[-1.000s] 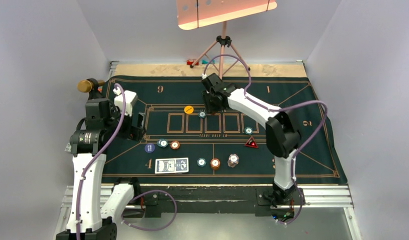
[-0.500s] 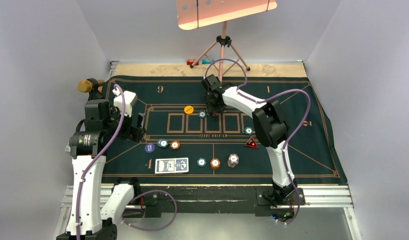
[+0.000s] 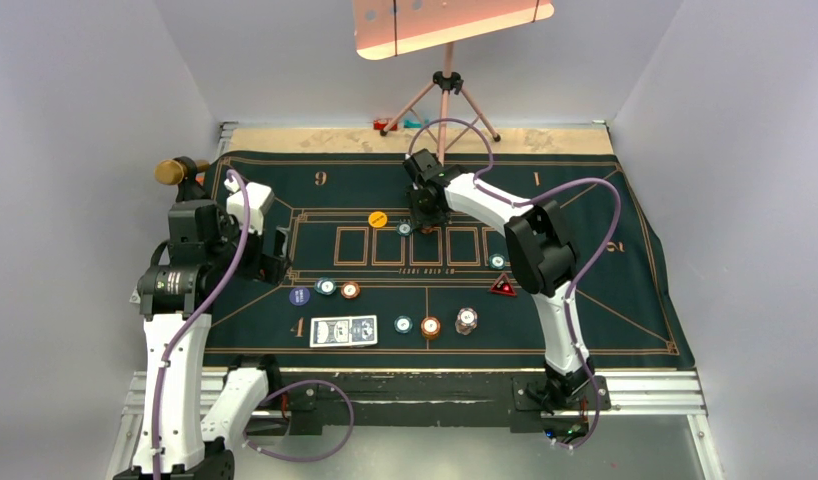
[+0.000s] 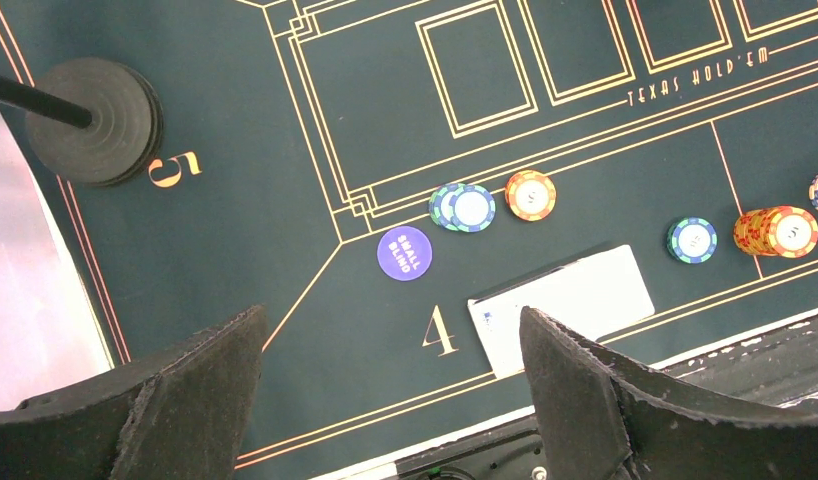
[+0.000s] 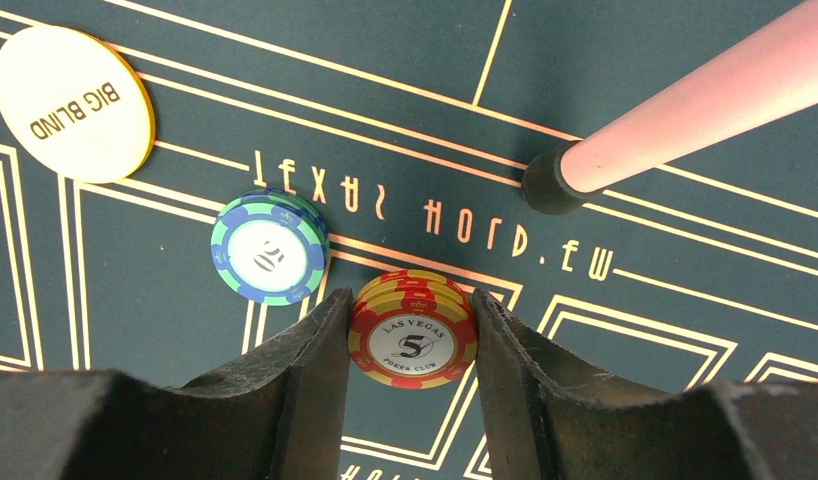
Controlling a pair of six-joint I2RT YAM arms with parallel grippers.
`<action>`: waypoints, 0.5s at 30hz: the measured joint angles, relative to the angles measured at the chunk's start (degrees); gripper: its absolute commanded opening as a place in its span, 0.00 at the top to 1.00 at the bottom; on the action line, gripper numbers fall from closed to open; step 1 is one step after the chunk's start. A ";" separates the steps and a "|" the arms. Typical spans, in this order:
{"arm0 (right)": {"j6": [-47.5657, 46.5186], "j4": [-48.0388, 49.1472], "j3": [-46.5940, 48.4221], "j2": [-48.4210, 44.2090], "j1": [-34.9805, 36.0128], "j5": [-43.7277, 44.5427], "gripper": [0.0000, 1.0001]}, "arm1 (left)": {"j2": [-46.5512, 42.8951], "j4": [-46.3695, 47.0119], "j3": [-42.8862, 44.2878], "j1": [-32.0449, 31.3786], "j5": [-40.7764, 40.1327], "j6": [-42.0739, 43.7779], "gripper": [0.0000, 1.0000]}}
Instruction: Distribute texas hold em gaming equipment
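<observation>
The felt mat (image 5: 635,120) is showing dark green under gold lines and lettering. The chip stack (image 5: 412,328) is showing red and yellow blocks around a white centre, the other stack (image 5: 270,248) green and blue ones. The yellow disc (image 5: 70,105) is carrying dark lettering, the purple-blue disc (image 4: 404,253) white. The cards (image 3: 343,330) are showing patterned blue backs, white-bordered.

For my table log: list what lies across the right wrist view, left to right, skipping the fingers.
Big Blind disc → green-and-blue chips → red-and-yellow 5 chips → pink pole
</observation>
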 measured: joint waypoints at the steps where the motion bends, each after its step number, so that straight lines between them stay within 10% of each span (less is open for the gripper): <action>1: 0.00 0.02 -0.02 0.00 0.00 -0.07 0.52 | -0.07 0.00 0.00 0.00 0.00 0.00 0.00; 15: -0.44 0.17 -0.17 -0.04 0.00 -0.09 0.32 | -0.52 -0.87 0.00 0.00 0.02 -0.02 0.00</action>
